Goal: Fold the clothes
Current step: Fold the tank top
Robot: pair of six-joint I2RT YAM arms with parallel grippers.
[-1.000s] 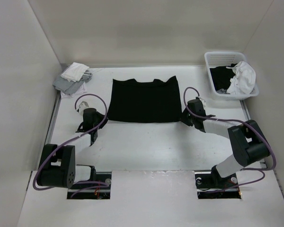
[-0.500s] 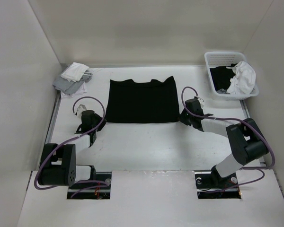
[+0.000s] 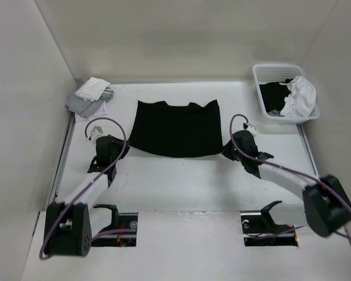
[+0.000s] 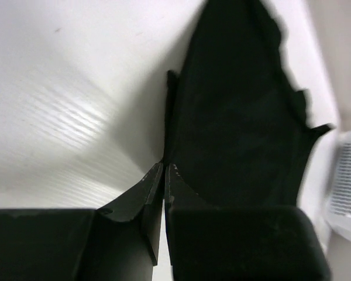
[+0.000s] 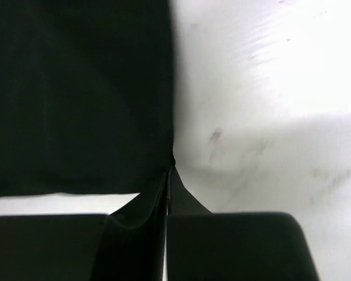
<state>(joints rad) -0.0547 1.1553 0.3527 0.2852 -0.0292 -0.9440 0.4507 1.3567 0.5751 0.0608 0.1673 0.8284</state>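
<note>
Where the smooth, matte white table (image 3: 181, 181) runs toward 12 o'clock from its centre, the black garment (image 3: 175, 127) is spread out with its near edge lifted off the table. It is a soft, roughly rectangular sheet with a shallow neck dip on its far edge and a slightly bowed near hem. The left gripper (image 3: 124, 148) is pinched together on its 7 o'clock corner, and the right gripper (image 3: 224, 150) is clamped on its 5 o'clock corner. At 2 o'clock a white slotted plastic basket (image 3: 262, 73) holds a crumpled white cloth (image 3: 298, 96) and dark fabric (image 3: 275, 93). At 10 o'clock sits a rumpled white and grey cloth heap (image 3: 90, 96).
</note>
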